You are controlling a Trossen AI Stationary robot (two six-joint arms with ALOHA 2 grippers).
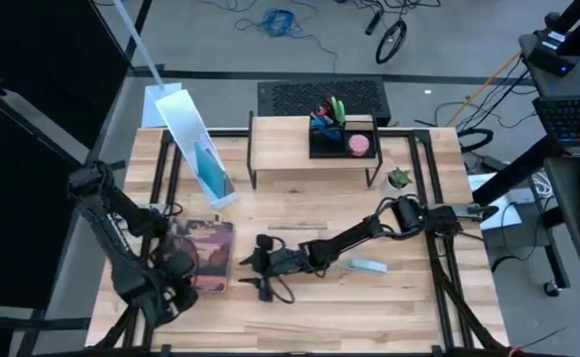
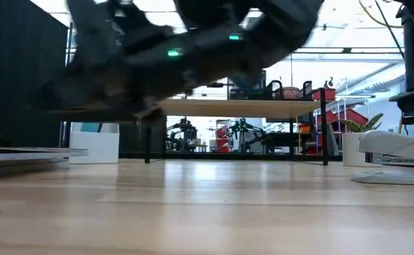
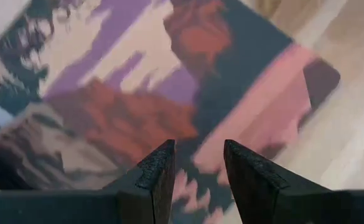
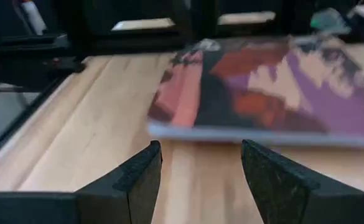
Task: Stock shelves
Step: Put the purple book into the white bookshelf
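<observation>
Approaching the book [image 1: 207,255] edge-on, the right gripper [image 1: 262,270] is held open and empty; its cover could be shoved away. Shelves [image 1: 314,149] stand at the table's back, left gripper [image 3: 197,168] slightly parted above the book.

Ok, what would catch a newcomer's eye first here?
The flat book with a purple, red and pink cover lies at the table's near left, the left tool over it, the open right tool level with its edge. Behind stands the light-wood riser, a black tray on it.
</observation>
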